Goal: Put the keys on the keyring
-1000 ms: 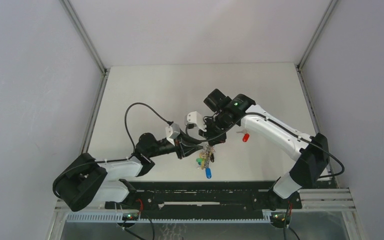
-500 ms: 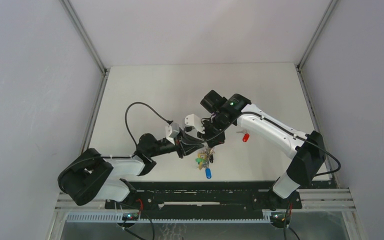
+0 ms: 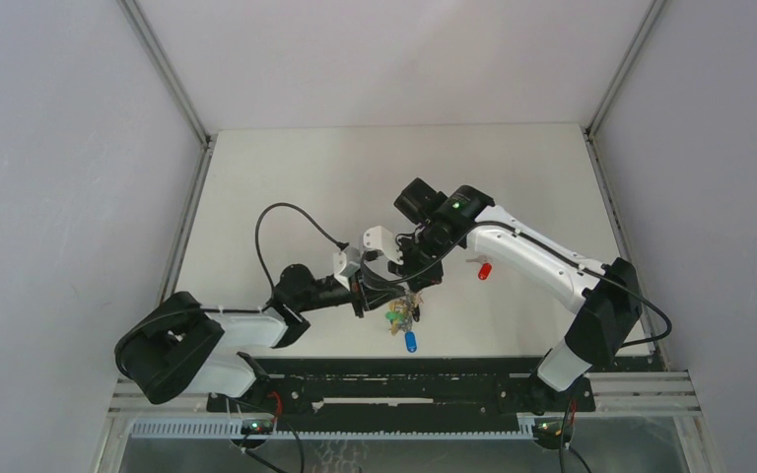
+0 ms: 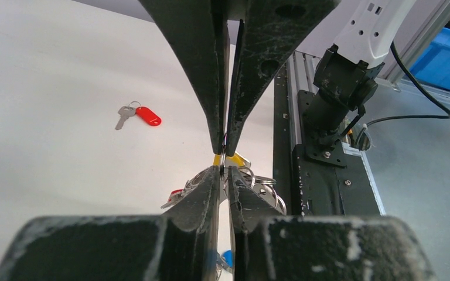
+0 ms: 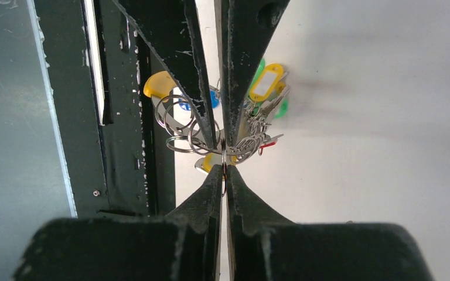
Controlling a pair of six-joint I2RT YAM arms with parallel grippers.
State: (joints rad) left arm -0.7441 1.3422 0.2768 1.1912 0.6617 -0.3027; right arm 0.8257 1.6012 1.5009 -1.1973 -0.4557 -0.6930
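The left fingers (image 4: 199,199) and the right fingers (image 5: 208,196) meet tip to tip over the near part of the bench (image 3: 306,177). Both pairs are pressed almost together, with only a thin slit between them. Each pair pinches the wire of the keyring (image 3: 406,313) from opposite sides. In the left wrist view a yellow key head shows just behind the point where the tips meet. Below the tips hangs the bunch: small silver rings, and keys with green, blue and yellow heads. The blue head is the lowest in the top view. I cannot tell if the bunch touches the bench.

The red key (image 3: 484,269) lies flat on the bench, apart from the keyring, on the right side of the right arm's wrist. In the left wrist view its silver blade points away from its red head, and nothing touches it.
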